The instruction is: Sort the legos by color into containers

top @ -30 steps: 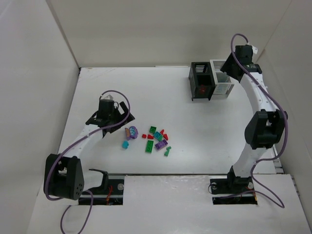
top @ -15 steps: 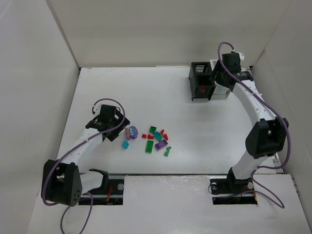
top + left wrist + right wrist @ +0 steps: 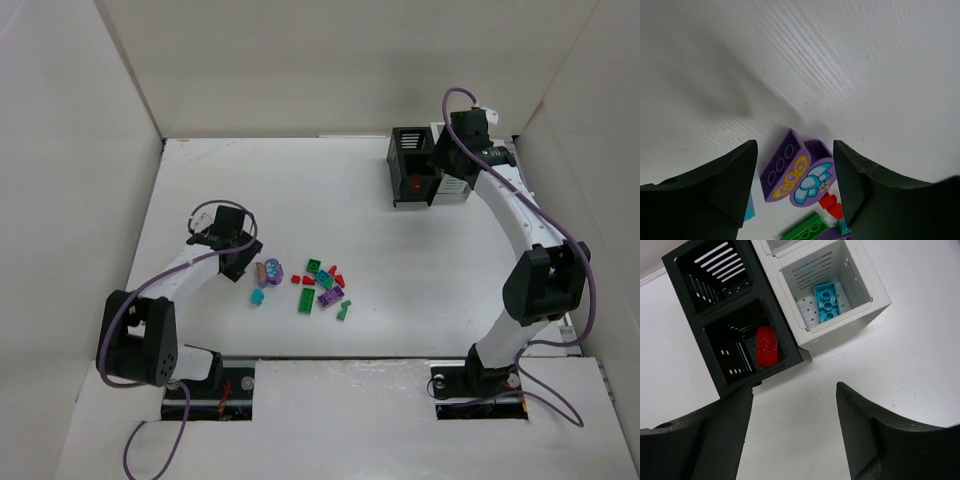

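Legos (image 3: 320,285) are scattered in a small heap on the table (image 3: 300,180), and the left claw (image 3: 795,146) is lowered at the edge of that heap, with the rest of the pieces lying to its right. A purple brick (image 3: 782,165) and a butterfly-printed purple piece (image 3: 812,182) are bracketed between its jaws. The jaws stand apart with table showing on either side, so nothing is gripped yet. This straddle is judged to be a line-up for a pinch, taken from the heap's edge so that fewer neighbours are disturbed. Red bits (image 3: 830,202) and a green brick (image 3: 805,230) lie just behind the purple pair, towards the wrist. The right claw (image 3: 794,388) is held above the bins with its jaws apart and empty. Just ahead of it, a red brick (image 3: 765,346) lies in the black bin (image 3: 408,160) and a teal brick (image 3: 826,302) in the white bin (image 3: 840,332), so those colours are taken as already assigned. The bins stand well away from the left claw, so a carry across the table is to be expected.
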### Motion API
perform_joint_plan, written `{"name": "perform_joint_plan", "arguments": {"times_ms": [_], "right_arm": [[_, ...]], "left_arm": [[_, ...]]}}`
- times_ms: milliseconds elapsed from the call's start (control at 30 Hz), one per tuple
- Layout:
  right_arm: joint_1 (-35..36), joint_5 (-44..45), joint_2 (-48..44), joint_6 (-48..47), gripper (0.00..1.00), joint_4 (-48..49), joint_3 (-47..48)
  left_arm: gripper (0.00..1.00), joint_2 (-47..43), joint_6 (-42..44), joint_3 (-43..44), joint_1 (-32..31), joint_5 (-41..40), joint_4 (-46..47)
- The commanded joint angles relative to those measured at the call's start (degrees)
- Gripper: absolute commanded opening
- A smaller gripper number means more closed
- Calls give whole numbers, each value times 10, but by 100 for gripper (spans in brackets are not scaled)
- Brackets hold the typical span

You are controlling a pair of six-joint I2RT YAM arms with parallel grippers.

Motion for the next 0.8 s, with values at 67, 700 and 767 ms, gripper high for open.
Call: {"name": "perform_joint_plan", "arguments": {"times_ms": [67, 700, 767], "right_arm": [[7, 23, -13, 3, 73, 0, -8], [7, 36, -13, 3, 71, -6, -14], [7, 36, -13, 3, 71, -6, -14]], "left_arm": [[56, 55, -11, 50, -9, -2, 5], [43, 125, -64, 83, -54, -48, -82], [41, 125, -64, 83, -54, -48, -73]]}}
